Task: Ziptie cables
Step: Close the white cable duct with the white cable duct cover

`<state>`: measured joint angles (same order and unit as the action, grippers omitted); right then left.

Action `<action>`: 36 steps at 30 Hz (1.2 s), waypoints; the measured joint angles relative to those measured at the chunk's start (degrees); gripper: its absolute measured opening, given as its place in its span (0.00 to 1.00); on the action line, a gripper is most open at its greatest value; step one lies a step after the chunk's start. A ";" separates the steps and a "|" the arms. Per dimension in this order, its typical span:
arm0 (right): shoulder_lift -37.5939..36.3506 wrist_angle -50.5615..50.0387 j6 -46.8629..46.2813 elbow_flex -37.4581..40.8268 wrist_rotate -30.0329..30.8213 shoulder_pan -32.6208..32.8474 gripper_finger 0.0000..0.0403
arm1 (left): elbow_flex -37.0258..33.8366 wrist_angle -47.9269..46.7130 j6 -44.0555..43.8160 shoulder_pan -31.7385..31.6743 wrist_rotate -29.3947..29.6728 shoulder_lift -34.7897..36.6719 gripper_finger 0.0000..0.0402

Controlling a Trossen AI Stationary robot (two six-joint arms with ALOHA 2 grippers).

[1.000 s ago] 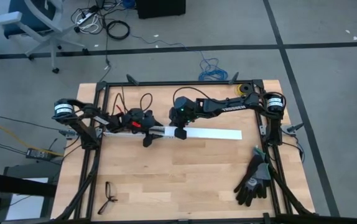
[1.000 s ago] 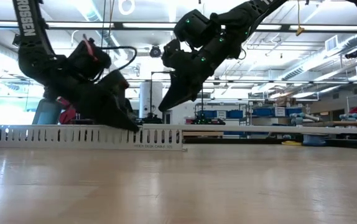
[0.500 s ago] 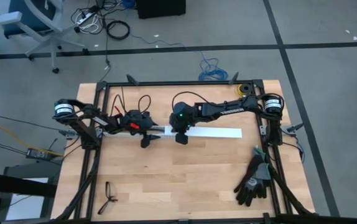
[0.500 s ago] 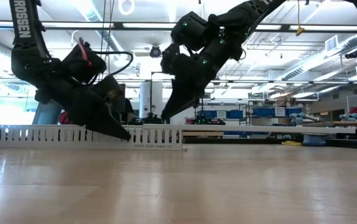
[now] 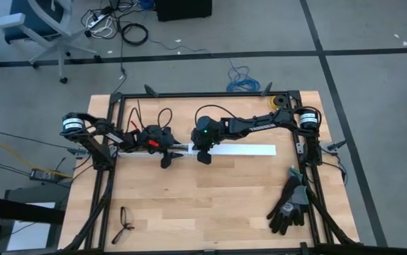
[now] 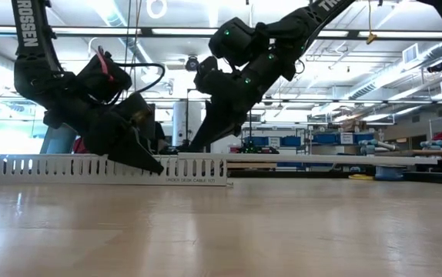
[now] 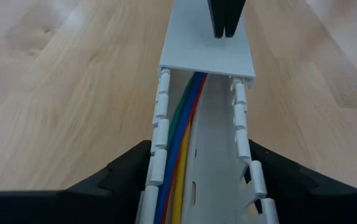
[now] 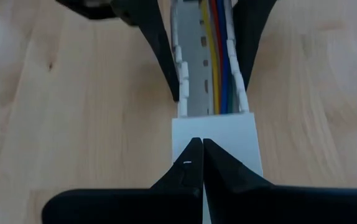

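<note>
Left claw (image 7: 197, 180) straddles the white slotted duct (image 5: 147, 151), fingers spread either side of its walls, touching or just beside them, nothing lifted. Cables (image 7: 181, 143) (green, blue, red, yellow) lie inside the duct channel and run under the white cover (image 5: 242, 151). Right claw (image 8: 197, 163) clenched, tips pressed on the cover's end, at 3 o'clock of the left claw. Duct sits at counter (image 5: 210, 205) centre-left. Gloves (image 5: 288, 205) at 4 o'clock. Ziptie: can't tell.

Lab or workshop: storage shelving (image 6: 282, 142), ceiling strip lights (image 6: 406, 33).
</note>
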<state>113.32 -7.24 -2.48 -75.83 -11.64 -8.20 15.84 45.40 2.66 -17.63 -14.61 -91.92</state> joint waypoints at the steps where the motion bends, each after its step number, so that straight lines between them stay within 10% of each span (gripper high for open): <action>1: 0.02 0.33 0.00 0.00 0.02 -0.01 0.00 | 0.00 -0.02 0.02 0.00 0.00 0.02 0.61; 16: 7.48 14.63 5.93 -4.48 0.34 0.51 0.00 | 0.03 0.19 -0.28 0.02 1.45 0.00 0.61; 28: -0.57 -11.64 5.30 -4.61 7.63 0.43 0.00 | 0.07 0.17 -0.35 0.02 2.54 -0.02 0.61; 36: 5.11 -0.52 4.04 -4.11 4.64 0.36 0.00 | 2.58 -1.02 0.13 0.02 2.30 -1.47 0.61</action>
<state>118.43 -7.76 1.56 -79.94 -7.00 -7.84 18.42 44.38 2.79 -17.61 -12.31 -93.38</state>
